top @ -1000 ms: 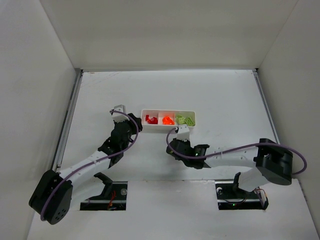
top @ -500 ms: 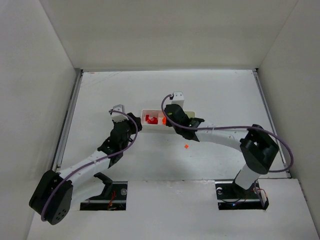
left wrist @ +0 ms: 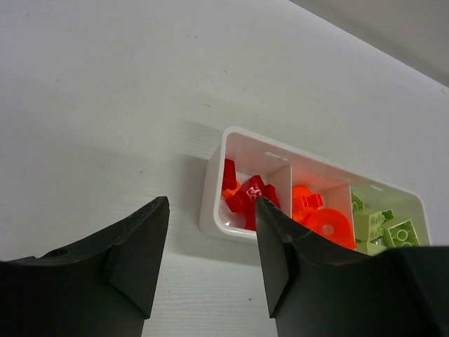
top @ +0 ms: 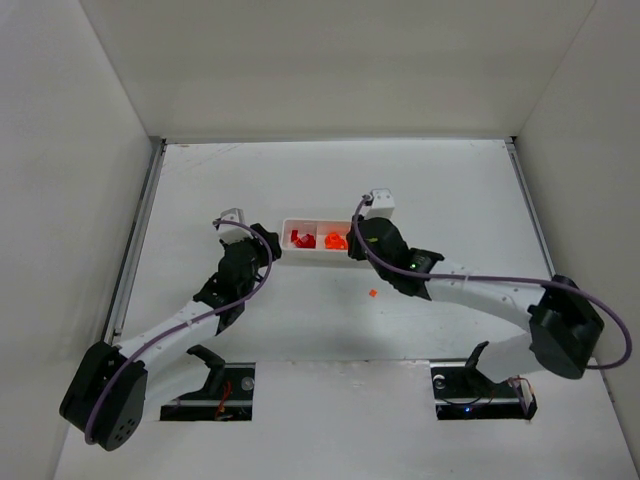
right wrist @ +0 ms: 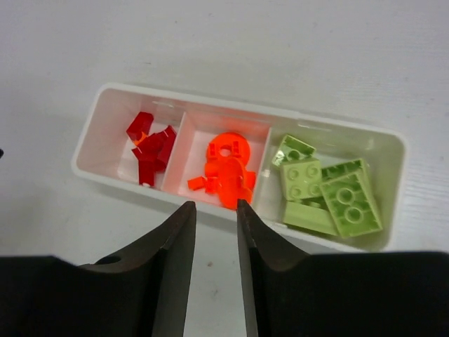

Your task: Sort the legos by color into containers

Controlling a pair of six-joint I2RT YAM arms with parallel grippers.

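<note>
The white three-compartment tray (top: 310, 221) holds red legos (right wrist: 151, 144) on the left, orange legos (right wrist: 228, 168) in the middle and yellow-green legos (right wrist: 330, 196) on the right. A small orange piece (left wrist: 230, 188) lies among the red ones. One tiny orange lego (top: 371, 293) lies loose on the table in front of the tray. My right gripper (right wrist: 215, 203) hovers over the tray's near wall, narrowly open and empty; in the top view (top: 360, 245) it hides the green compartment. My left gripper (left wrist: 210, 203) is open and empty at the tray's left end (top: 268, 242).
White walls enclose the table on three sides. A metal rail (top: 135, 240) runs along the left edge. The two arm bases (top: 465, 385) stand at the near edge.
My right gripper rose from the table in front of the tray, passed over the tray's middle and moved right. The loose orange lego came into view. The left arm barely shifted.
</note>
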